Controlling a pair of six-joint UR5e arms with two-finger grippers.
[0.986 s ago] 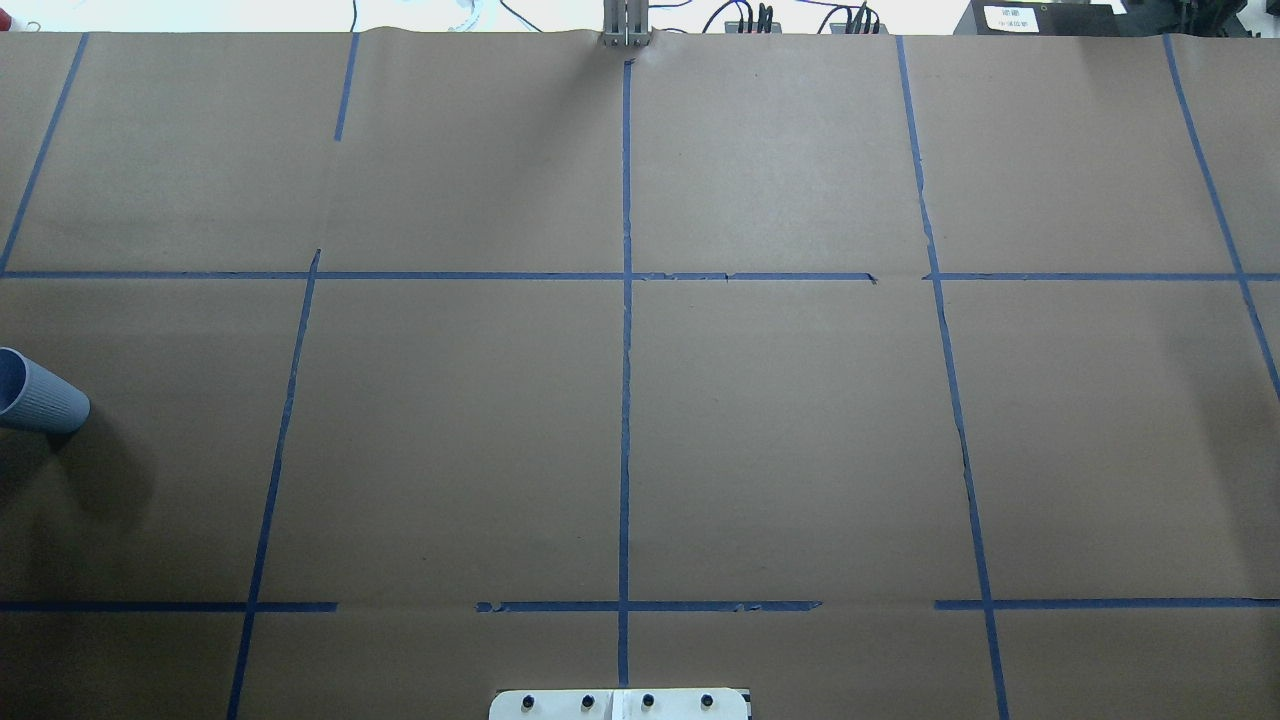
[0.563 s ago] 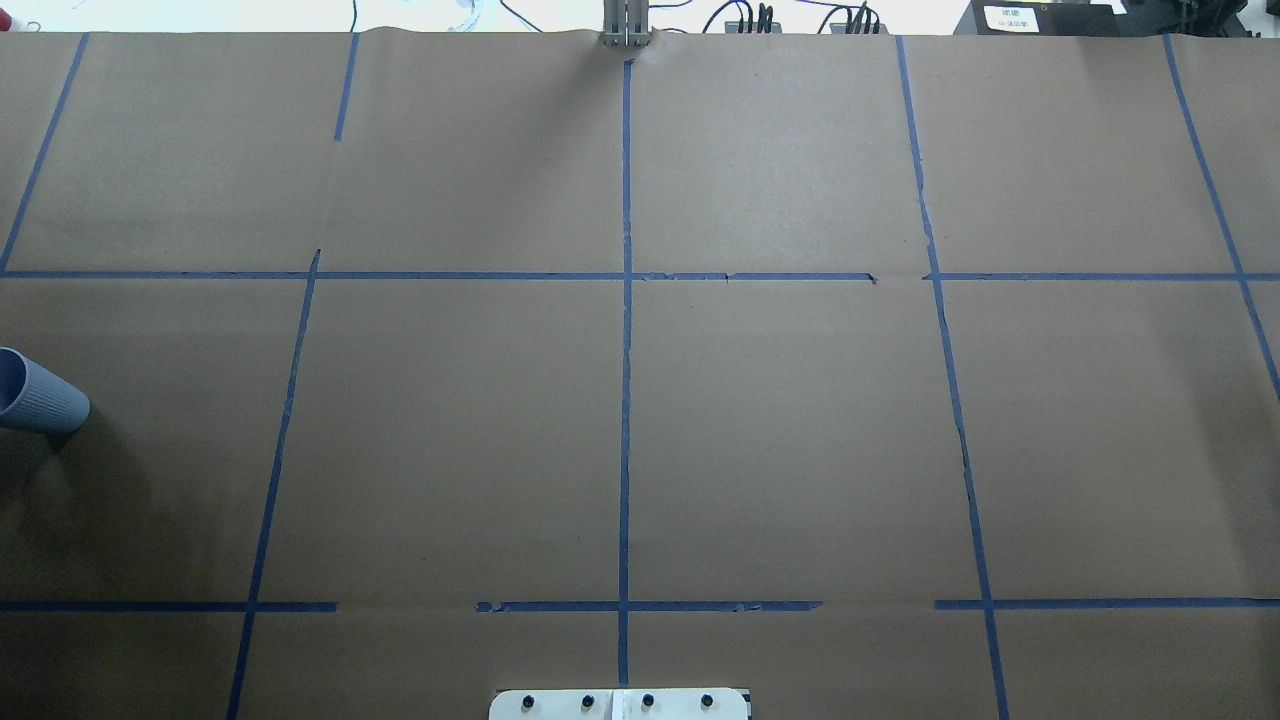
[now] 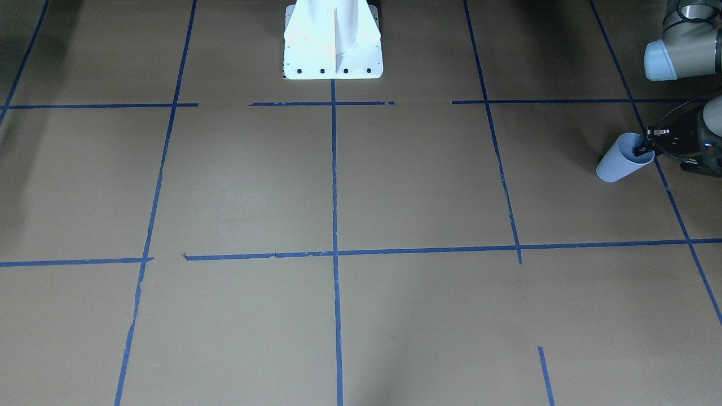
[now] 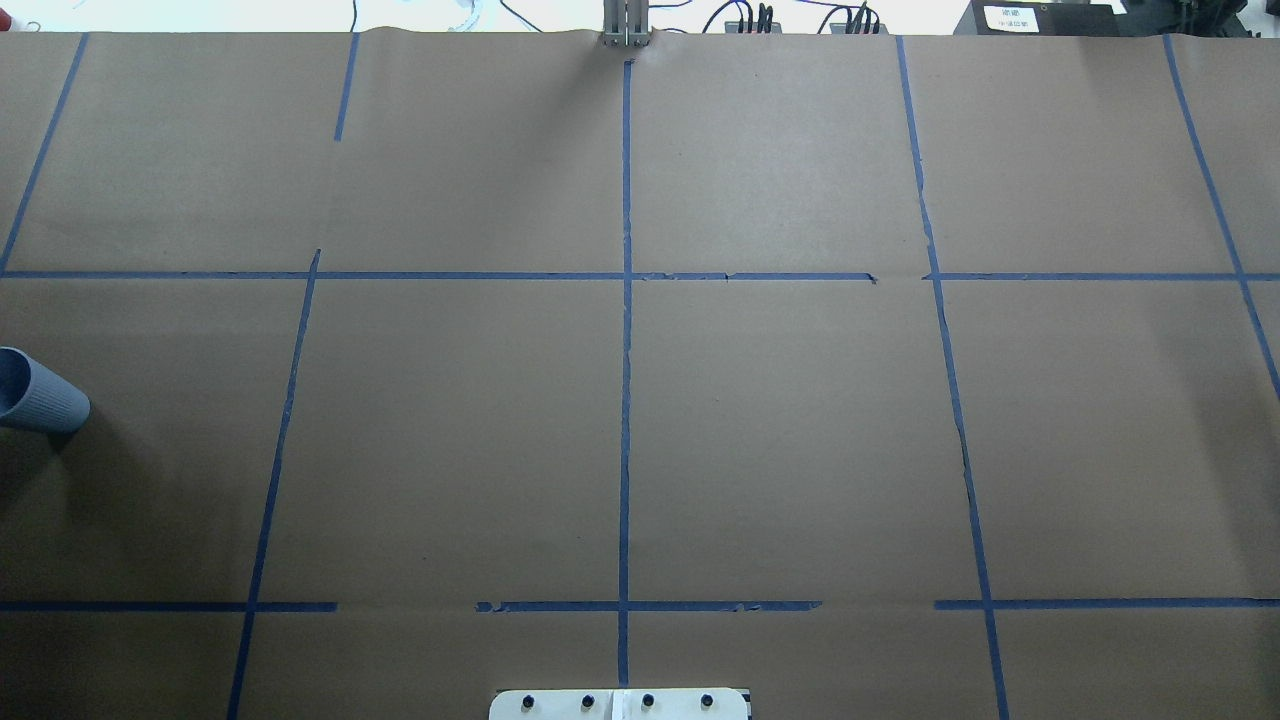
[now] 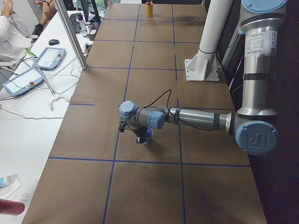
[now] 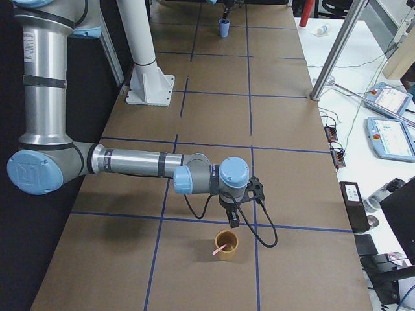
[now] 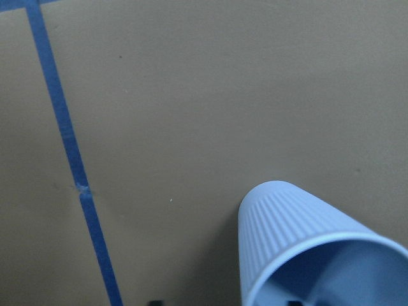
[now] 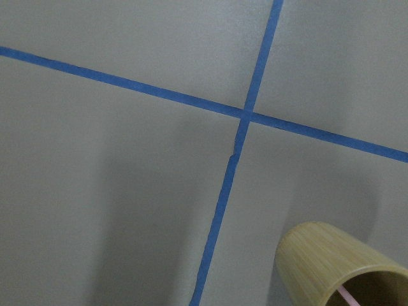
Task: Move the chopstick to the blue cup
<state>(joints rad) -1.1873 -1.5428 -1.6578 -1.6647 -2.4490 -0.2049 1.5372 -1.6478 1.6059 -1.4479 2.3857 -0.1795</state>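
The left gripper (image 3: 643,150) is at the blue cup (image 3: 617,166), nine o'clock edge of the top view, jaws spread astride its rim, while the pink chopstick (image 6: 220,248) sits in the tan cup (image 6: 228,254) at six o'clock from the right gripper (image 6: 232,223), whose jaws I can't make out.

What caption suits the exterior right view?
Right gripper poised near tan cup holding a pink chopstick; blue cup far off.

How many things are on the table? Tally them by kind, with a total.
Cups: 2, a blue cup and a tan cup
Chopsticks: 1, a pink chopstick in the tan cup
Total: 3
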